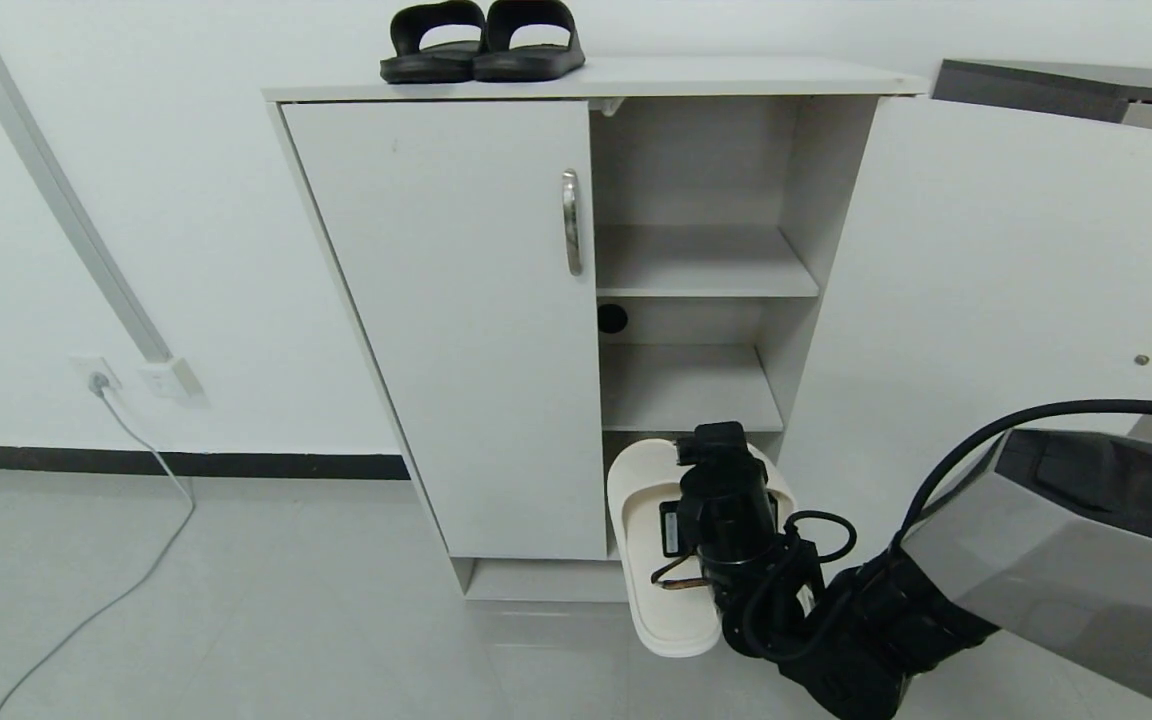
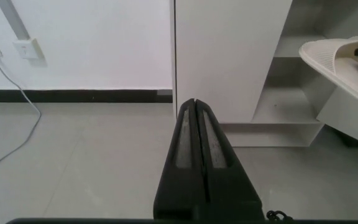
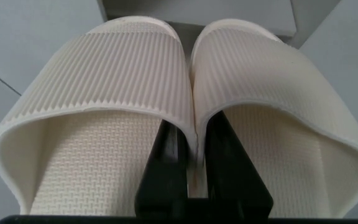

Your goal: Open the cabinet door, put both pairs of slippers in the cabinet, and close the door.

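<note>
The cabinet (image 1: 836,180) stands with its right door (image 1: 996,280) swung wide and its left door (image 1: 441,330) shut. The white slippers (image 1: 641,520) hang just in front of the cabinet's lowest opening, toes pointing in. The black slippers (image 1: 483,42) sit on the cabinet's top, on the side of the shut door. The right hand (image 1: 711,440) grasps the white pair. The left hand (image 2: 194,109) is clenched on nothing, low and well apart from the cabinet on the shut-door side. The step in hand looks to be sliding the white pair inside. It would go best if the pair is levelled and carried straight in, between the shut door's edge and the cabinet's right wall, and let go once both soles rest flat. The right wrist view shows the grip, which the arm covers in the head view: both fingers (image 3: 229,180) pinch the straps' adjoining inner edges together. The left wrist view shows the bare bottom shelf (image 2: 284,109) that the pair hides from the head.
</note>
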You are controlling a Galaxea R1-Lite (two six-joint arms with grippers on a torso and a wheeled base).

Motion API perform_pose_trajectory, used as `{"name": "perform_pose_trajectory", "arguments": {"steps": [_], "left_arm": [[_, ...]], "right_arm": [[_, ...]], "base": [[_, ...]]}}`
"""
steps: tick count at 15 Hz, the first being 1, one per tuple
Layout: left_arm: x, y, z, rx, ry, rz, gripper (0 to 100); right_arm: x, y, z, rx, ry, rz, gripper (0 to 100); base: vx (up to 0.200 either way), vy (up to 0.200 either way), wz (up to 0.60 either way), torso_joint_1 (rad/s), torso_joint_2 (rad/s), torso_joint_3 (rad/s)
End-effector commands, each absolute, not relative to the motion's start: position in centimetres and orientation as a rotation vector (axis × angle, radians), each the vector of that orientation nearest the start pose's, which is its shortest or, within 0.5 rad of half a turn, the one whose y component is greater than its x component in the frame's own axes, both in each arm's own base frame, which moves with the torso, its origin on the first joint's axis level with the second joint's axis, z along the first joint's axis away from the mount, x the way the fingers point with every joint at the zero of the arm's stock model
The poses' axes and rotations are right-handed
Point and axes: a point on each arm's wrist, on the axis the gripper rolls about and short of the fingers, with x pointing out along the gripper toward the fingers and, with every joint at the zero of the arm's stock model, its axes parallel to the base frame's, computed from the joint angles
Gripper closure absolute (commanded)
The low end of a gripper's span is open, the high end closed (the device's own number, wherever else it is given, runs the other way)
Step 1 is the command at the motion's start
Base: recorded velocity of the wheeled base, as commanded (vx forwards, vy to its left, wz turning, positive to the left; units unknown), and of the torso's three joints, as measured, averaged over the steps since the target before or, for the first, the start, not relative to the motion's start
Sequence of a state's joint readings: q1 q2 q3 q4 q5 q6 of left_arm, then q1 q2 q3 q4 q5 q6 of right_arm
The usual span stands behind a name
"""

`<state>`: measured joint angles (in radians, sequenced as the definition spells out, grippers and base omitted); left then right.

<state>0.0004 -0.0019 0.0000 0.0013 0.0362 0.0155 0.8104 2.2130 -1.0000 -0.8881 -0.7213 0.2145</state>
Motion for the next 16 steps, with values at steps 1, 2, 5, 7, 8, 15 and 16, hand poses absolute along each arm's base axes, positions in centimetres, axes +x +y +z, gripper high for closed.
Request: {"name": "perform_pose_trajectory", "arguments": {"steps": [1, 2, 5, 7, 8, 15, 16], "left_arm": [[-2.3, 0.1, 7.5, 0.015, 0.002, 0.037, 100], [-2.3, 0.1, 7.5, 0.015, 0.0, 0.037, 100], [-2.3, 0.1, 7.5, 0.015, 0.002, 0.035, 100], [-2.3, 0.1, 7.5, 0.015, 0.002, 0.038, 100], [-2.3, 0.1, 7.5, 0.015, 0.002, 0.038, 100], [-2.3, 0.1, 7.5, 0.015, 0.0, 0.041, 100], [-2.3, 0.1, 7.5, 0.017, 0.0, 0.044, 100]], "right_arm": [[29.1, 28.2, 7.0, -0.012, 0.243, 0.059, 100], [29.2, 28.1, 7.1, -0.011, 0.242, 0.055, 100], [29.2, 28.2, 7.1, -0.008, 0.239, 0.057, 100], [29.1, 28.2, 7.2, -0.008, 0.239, 0.057, 100], [29.2, 28.2, 7.2, -0.007, 0.237, 0.057, 100], [29.4, 27.9, 8.5, 0.013, 0.103, 0.067, 100], [29.4, 27.8, 8.9, 0.014, 0.072, 0.068, 100]], "base": [[0.0, 0.0, 0.0, 0.002, 0.01, -0.188], [0.0, 0.0, 0.0, -0.002, 0.0, -0.198], [0.0, 0.0, 0.0, 0.001, 0.0, -0.196], [0.0, 0.0, 0.0, 0.002, 0.0, -0.195], [0.0, 0.0, 0.0, 0.002, 0.0, -0.188], [0.0, 0.0, 0.0, 0.003, 0.0, -0.192], [0.0, 0.0, 0.0, 0.002, 0.0, -0.09]]}}
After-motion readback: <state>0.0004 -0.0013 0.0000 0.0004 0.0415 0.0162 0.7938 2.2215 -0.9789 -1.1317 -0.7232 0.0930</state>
